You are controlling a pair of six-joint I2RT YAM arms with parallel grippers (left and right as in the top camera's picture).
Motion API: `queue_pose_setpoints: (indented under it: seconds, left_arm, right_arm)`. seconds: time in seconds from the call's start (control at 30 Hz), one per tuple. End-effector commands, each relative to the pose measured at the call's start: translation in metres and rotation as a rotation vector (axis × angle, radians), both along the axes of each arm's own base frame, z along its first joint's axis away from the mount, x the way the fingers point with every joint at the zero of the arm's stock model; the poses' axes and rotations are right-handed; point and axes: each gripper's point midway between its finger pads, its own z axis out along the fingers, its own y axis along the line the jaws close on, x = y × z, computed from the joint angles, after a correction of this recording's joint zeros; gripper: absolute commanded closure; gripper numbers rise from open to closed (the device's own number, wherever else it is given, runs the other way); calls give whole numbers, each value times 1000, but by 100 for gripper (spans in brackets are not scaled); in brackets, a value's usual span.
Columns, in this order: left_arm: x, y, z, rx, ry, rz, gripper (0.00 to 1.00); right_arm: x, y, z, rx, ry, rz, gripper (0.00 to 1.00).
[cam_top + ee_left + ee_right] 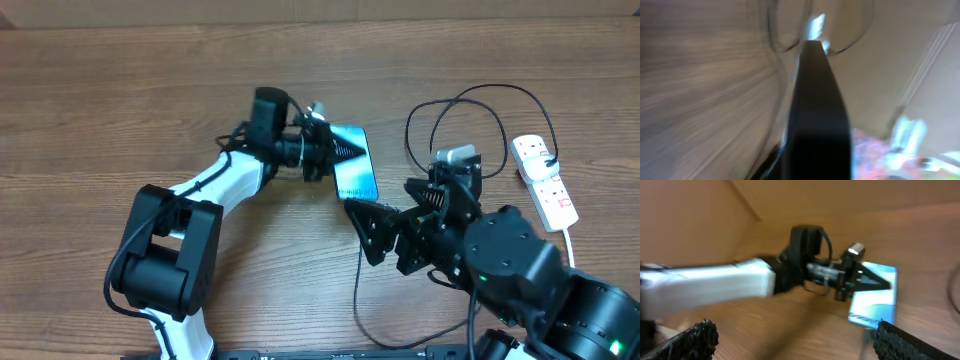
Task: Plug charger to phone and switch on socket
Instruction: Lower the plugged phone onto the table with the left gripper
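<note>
Overhead and left wrist cam catch the socket [545, 180] (right wrist cam just gets the phone [875, 300]); left gripper [343, 150] clamps its edge, right gripper [363, 232] gapes wide, empty

I count two robot arms here, the left arm [215, 185] and the right arm [520, 265]. Each carries one pincer, so there are two: the left pincer [338, 150] and the right pincer [372, 235]. There is one phone [357, 172], one black charger cable [470, 93] and one white power strip [545, 180] with a single white cord [572, 240]. Its red switches are too small to count. One wooden desk [100, 100] carries everything.
</note>
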Motion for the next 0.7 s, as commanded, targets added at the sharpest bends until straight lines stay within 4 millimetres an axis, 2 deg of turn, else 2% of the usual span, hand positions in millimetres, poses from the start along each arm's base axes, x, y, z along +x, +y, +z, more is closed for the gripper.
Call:
queue_pose_setpoints:
  seconds: [0.0,0.2,0.3,0.37,0.47,0.57,0.67]
  left_arm:
    - [8,17,7,53,-362,-137,96]
    - [-16,73,-46,329,-316,-218,96]
    - [-30,76,-49,329,-368,-305,96]
    - [-32,76,-49,327,-406,-335,96]
    - [-32,72,-47,288,-496,-382,96]
    - [-23,69,-54,282,-527,-374,96]
    - [-6,66,-70,280,-460,-296,95]
  right_arm:
    - [7,-3,-13,-58,33,-40,0]
    - [12,4,-52,-148,164,-79,0]
    - [15,7,-65,-190,195,-84,0]
    - [17,9,-73,-217,215,-87,0]
    - [20,-1,-82,-214,265,-185,0]
    - [20,-16,-88,-214,298,-290,0]
    - [18,-23,-92,-235,312,-314,0]
